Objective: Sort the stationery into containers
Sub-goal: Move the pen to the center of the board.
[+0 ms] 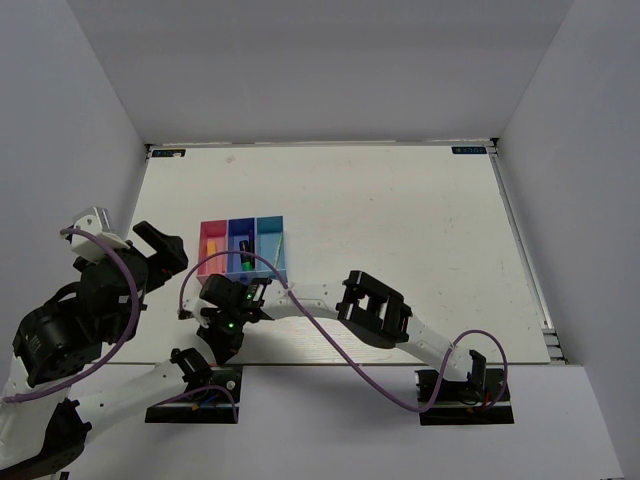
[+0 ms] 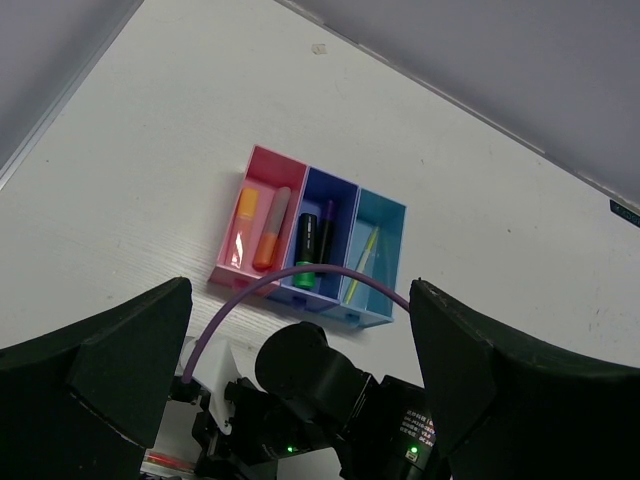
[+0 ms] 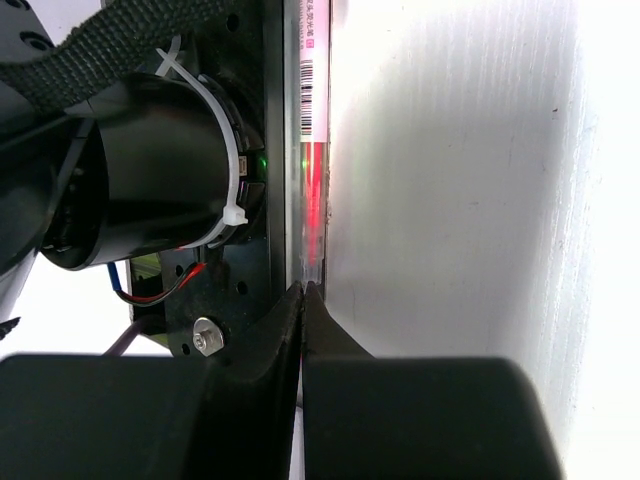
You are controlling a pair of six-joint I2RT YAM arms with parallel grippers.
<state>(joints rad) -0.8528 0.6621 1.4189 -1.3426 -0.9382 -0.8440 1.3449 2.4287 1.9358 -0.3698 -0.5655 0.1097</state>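
My left gripper (image 1: 162, 248): released, jaws spread wide; it hangs over the left side of the top view, just left of the bins, holding nothing.
My right gripper (image 3: 303, 298): clenched, fingers pressed flat together with nothing between them.
Right gripper's place: in its own wrist view the tips sit at lower centre, against the edge of the white table (image 1: 400, 220) and next to a black motor housing (image 3: 150, 170) with a white cable tie (image 3: 232, 150). In the top view I think it is low, below the bins, but my own arm hides it.
Bins: three joined in a row at centre left of the top view.
Pink bin (image 2: 262, 158): left end of the row; holds an orange marker (image 2: 247, 213) and an orange-pink marker (image 2: 272, 232), side by side.
Dark blue bin (image 2: 335, 178): middle; holds a green marker (image 2: 306, 252) with a black cap and a purple marker (image 2: 326, 230) with a black cap.
Light blue bin (image 2: 395, 240): right end; holds a thin pen (image 2: 368, 250), lying slanted.
Purple cable (image 2: 240, 300): arcs across the near edge of the bins in the left wrist view.
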